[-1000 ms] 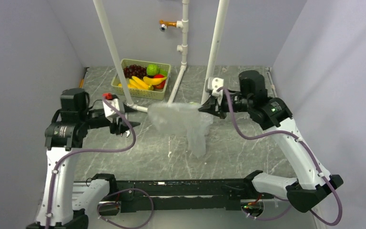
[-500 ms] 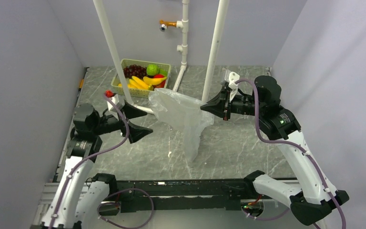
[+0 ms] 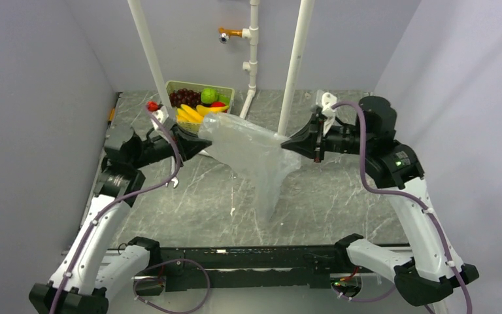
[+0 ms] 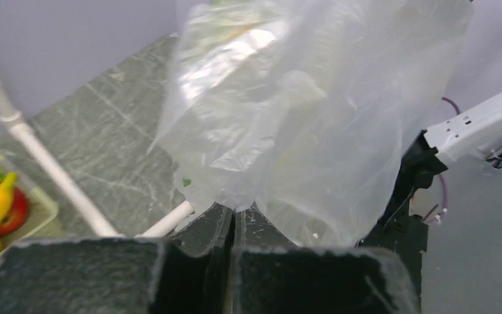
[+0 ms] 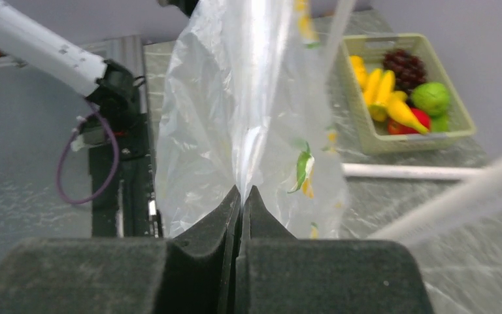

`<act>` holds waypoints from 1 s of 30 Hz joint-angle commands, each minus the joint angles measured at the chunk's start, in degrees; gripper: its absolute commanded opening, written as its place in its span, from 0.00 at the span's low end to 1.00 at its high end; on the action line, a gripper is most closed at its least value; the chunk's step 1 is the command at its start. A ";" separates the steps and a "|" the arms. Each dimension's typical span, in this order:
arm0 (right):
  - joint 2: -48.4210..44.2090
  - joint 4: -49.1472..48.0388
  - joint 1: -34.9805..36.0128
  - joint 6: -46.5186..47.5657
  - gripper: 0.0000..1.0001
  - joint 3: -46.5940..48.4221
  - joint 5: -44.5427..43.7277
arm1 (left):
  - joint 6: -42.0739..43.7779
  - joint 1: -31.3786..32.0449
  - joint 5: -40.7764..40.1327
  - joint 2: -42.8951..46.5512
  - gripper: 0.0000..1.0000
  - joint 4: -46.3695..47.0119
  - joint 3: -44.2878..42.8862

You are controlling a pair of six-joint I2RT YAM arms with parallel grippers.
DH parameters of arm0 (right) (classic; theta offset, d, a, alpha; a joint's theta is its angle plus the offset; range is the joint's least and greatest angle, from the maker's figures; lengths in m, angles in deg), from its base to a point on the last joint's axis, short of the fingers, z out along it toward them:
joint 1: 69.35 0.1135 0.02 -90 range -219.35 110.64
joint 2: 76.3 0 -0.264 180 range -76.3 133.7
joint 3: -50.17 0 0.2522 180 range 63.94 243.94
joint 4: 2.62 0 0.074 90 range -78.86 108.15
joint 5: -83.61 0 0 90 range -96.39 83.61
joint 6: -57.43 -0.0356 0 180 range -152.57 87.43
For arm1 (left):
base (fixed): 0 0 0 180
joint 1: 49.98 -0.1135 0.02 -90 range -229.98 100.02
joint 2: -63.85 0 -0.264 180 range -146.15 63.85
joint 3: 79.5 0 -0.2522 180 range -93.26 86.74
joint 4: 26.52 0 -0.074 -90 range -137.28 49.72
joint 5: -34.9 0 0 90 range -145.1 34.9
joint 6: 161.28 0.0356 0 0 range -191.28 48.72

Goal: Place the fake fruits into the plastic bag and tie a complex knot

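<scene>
Plastic bag point(image 3: 256, 158) hangs stretched between left pincer point(image 3: 202, 135) and right pincer point(image 3: 285, 142); each clamped on its rim.

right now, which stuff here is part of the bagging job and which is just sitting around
Job: plastic bag, held by left end effector and right end effector; fake fruits.
Just about: green basket holding the fruits; white pipes.

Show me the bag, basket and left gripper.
bag point(image 3: 255, 154): top view, middle of the film.
basket point(image 5: 425, 139): right wrist view, near wall.
left gripper point(image 4: 234, 219): left wrist view, between the closed fingertips.
</scene>
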 commanded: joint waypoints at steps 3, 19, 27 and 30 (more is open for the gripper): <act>1.68 16.82 -13.70 10.42 0.00 8.13 3.42 | 17.55 -14.13 8.79 5.25 0.00 -19.53 -8.97; 0.59 11.82 -15.86 24.12 0.02 0.31 6.94 | 32.95 2.70 3.73 7.16 0.00 -27.60 -9.11; 6.06 18.43 -14.07 21.59 1.00 16.31 8.36 | 39.00 3.20 -4.05 3.60 0.00 -29.22 -16.07; 5.86 10.23 -4.03 14.80 1.00 16.72 2.47 | 41.70 4.94 -2.90 0.23 0.00 -33.40 -21.26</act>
